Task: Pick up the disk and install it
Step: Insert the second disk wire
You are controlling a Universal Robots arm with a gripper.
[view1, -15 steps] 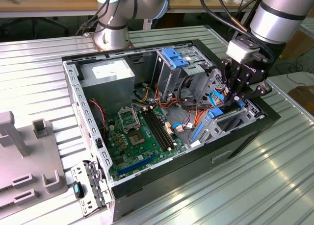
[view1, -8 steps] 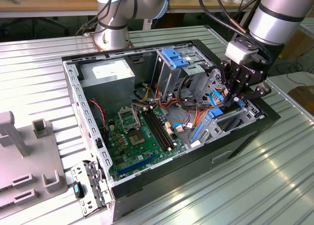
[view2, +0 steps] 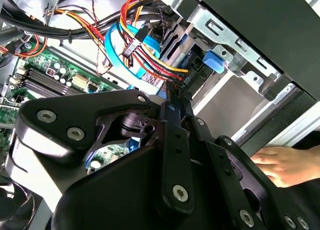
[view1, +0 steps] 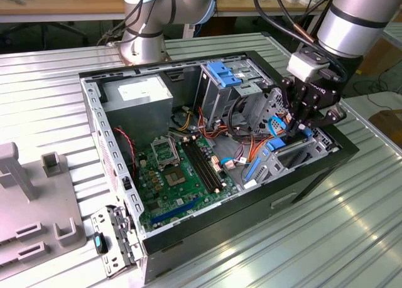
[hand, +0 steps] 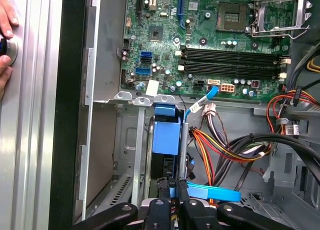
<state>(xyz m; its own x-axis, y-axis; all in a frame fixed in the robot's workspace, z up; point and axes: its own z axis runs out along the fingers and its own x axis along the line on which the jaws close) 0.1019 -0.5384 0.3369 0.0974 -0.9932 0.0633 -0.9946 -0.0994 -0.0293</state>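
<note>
The black robot hand point(hand: 172, 202) is closed on the flat blue-framed metal disk point(hand: 166, 135), which stands on edge in the grey metal drive bay point(hand: 131, 155) of the open black computer case point(view1: 314, 169); beyond lies the green motherboard point(hand: 220, 39).

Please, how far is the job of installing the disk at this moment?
Done: the disk is picked up; the end effector is shut on it. In hand: the disk stands edge-on inside the drive bay, beside the orange cables. Left: the release; whether the disk is fully seated cannot be told.
</note>
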